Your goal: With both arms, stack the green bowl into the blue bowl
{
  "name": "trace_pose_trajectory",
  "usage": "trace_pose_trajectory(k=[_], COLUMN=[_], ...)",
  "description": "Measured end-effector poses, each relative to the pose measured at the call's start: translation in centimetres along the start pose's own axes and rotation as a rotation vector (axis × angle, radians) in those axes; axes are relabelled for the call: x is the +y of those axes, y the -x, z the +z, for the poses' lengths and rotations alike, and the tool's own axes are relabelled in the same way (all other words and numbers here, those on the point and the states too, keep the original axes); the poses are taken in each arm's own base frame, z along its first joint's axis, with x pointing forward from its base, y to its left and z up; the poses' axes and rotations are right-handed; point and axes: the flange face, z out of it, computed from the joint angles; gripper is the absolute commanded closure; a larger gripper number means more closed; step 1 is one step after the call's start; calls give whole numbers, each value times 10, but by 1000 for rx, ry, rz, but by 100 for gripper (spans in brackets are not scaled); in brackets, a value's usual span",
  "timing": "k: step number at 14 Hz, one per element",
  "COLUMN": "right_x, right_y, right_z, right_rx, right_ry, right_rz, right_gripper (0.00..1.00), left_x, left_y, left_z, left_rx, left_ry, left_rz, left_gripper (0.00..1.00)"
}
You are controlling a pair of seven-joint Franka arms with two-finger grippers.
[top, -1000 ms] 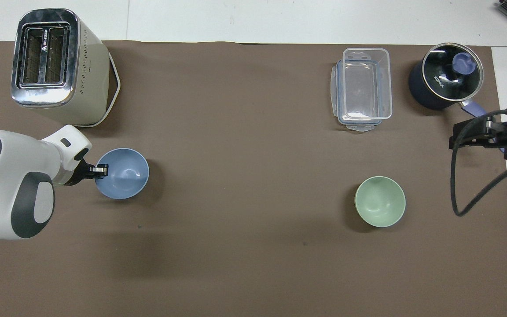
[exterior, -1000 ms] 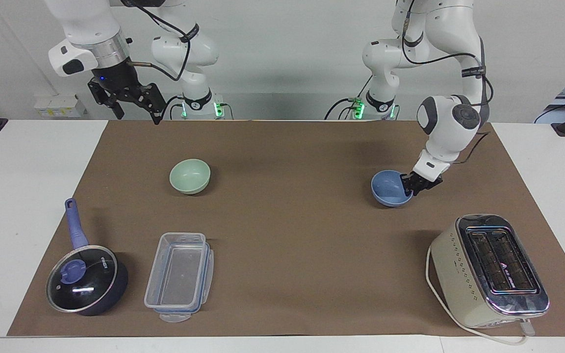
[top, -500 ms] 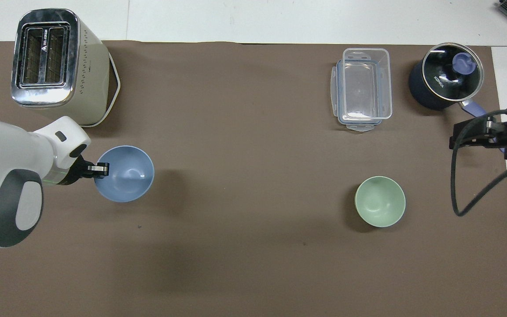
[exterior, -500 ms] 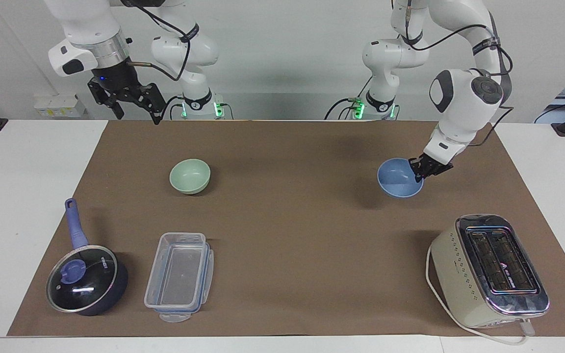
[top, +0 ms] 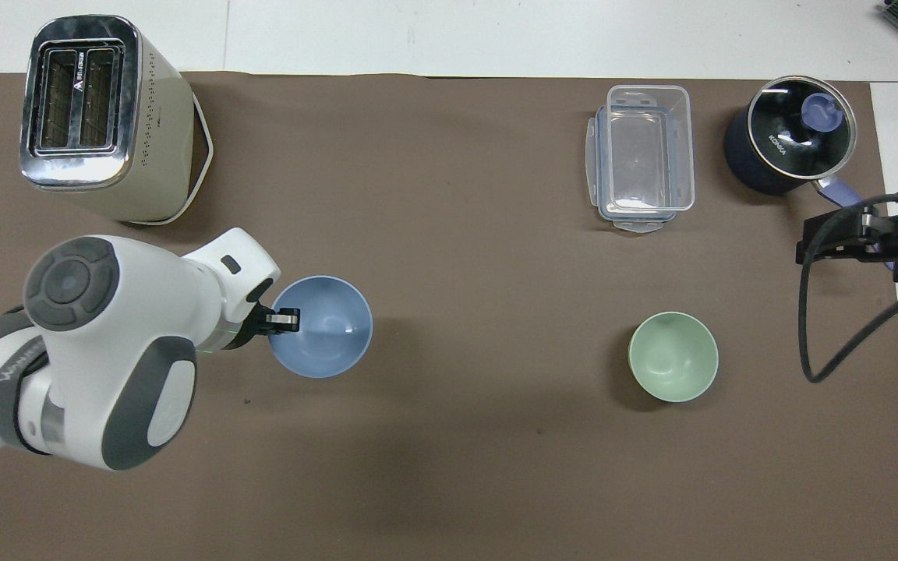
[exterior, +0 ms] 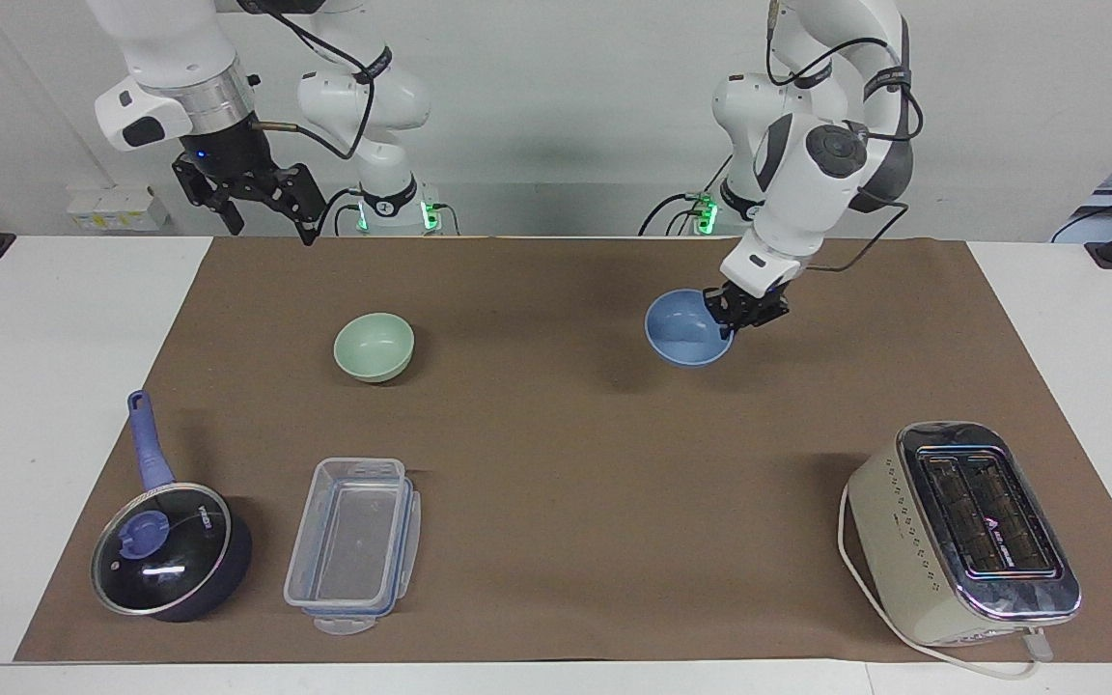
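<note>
My left gripper is shut on the rim of the light blue bowl and holds it upright, a little above the brown mat, near the table's middle. It also shows in the overhead view, where the left gripper pinches the blue bowl at its rim. The pale green bowl sits alone on the mat toward the right arm's end, also in the overhead view. My right gripper waits open and empty, raised over the mat's corner at the right arm's end.
A cream toaster stands toward the left arm's end, farther from the robots. A clear lidded food container and a dark blue lidded saucepan stand farther from the robots than the green bowl. The brown mat covers the table.
My left gripper has lifted the blue bowl off the mat and carried it toward the table's middle, closer to the green bowl. The right arm has not moved.
</note>
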Motion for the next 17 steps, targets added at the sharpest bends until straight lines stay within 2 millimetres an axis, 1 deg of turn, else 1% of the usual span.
trace_pose_trajectory(k=[2,5,6,7,8,9,10,12,14,15,17], right_x=[0,6,7,7,7,7,7,7,7,7,7], right_y=[0,-1,-2,-2,-2,-2,-2,-2,-2,-2,-2], right_z=[0,0,0,0,0,0,0,0,0,0,0], right_rx=[-1,-2,-2,-2,-2,-2,-2,-2,-2,-2,-2], right_ry=[0,0,0,0,0,0,0,0,0,0,0], right_rz=[1,11,13,13,13,13,13,13,13,13,13], right_gripper=[0,0,0,0,0,0,0,0,0,0,0], left_x=[32,69,80,89,94,96,95,92,84,75,47], left_y=[14,35,41,46,48,49,49,46,38,28,3], left_z=[23,64,76,87,96,102,104,103,97,91,68], left_rx=[19,35,41,46,48,43,40,43,55,64,64], left_ry=[16,25,28,31,33,31,30,30,34,37,37], left_rz=[23,32,32,28,24,22,19,7,-17,-41,-106], left_gripper=[100,100,87,65,40,7,0,0,0,0,0])
